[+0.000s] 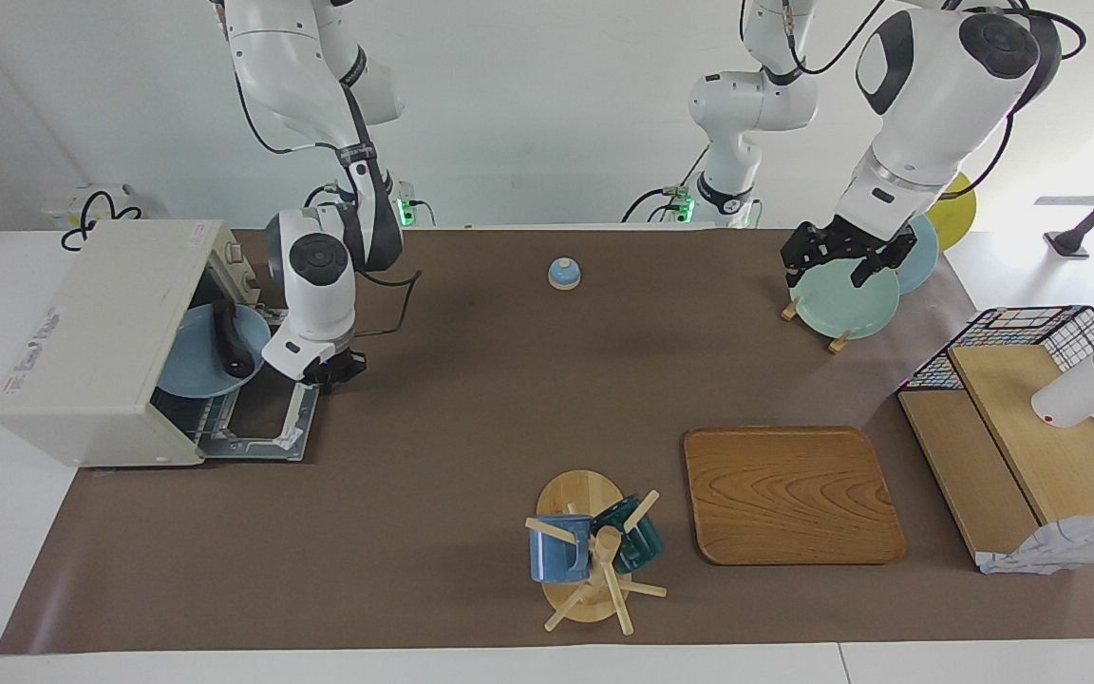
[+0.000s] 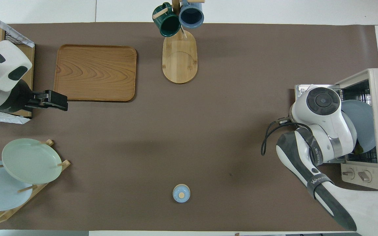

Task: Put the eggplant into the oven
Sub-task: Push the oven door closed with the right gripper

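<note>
While we take the right arm as the working one, our findings run as follows.

Right gripper [image 1: 329, 369]: low over the oven's lowered door [image 1: 257, 427], just beside the plate's rim; we cannot tell whether its fingers are apart or together, and the overhead view hides them under the wrist.
Eggplant [image 1: 232, 339]: lying on a blue plate [image 1: 188, 366] that sits in the mouth of the oven [image 1: 101, 332]; part of the plate projects past the opening over the door.
Oven: at the right arm's end of the table, door down flat, wire rack visible under the plate.
Left gripper [image 1: 846, 255]: waiting over the table between the wooden tray and the plate rack [image 1: 837, 302] at the left arm's end, fingers spread, nothing in them.
Step in hand: we judge placement nearly done, the eggplant being mostly inside.
Next move: we judge the plate needs pushing fully onto the rack, the gripper then clearing the door so it can close.
Risk: a nudge off-centre could roll the eggplant off the plate.
</note>
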Available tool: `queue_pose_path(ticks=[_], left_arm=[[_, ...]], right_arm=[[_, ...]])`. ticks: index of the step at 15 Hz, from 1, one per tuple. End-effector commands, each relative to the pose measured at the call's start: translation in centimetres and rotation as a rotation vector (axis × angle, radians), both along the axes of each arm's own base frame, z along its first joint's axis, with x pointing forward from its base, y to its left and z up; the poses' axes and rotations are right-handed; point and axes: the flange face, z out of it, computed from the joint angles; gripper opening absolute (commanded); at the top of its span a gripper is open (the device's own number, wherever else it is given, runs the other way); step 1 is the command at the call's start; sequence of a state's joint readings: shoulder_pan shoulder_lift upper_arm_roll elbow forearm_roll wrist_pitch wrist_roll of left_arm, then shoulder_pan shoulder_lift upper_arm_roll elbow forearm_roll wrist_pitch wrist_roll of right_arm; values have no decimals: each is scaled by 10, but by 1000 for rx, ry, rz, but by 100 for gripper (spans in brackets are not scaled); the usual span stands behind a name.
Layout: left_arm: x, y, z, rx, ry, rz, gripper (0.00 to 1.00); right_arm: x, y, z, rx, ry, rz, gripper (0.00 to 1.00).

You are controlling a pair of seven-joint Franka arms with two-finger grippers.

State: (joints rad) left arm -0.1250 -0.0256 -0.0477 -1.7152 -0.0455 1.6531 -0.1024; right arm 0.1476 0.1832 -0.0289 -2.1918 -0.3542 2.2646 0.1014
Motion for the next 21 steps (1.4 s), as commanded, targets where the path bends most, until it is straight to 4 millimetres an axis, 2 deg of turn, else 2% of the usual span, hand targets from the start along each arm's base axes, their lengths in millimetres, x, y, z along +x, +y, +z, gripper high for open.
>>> queue_pose_path(ticks=[1,5,8,10,14,18,21], left_arm=[[-6,3,4,19,-11,-1,100],[-6,3,4,19,-11,-1,100],[-6,4,4,19,-11,1,100],[-6,4,4,19,-11,1,100],[-6,4,4,19,-11,1,100],[-6,4,4,19,-11,1,100],[-6,4,4,19,-11,1,100]], right_arm=[[12,-23,42,-61,40,45,0],[18,-29,102,-74,41,61,0],[23,-65,132,-82,79,64,0],[21,-91,138,-77,90,54,0],[17,-95,145,-58,96,39,0],[9,-117,161,-32,107,73,2],[5,-122,172,-32,98,69,2]])
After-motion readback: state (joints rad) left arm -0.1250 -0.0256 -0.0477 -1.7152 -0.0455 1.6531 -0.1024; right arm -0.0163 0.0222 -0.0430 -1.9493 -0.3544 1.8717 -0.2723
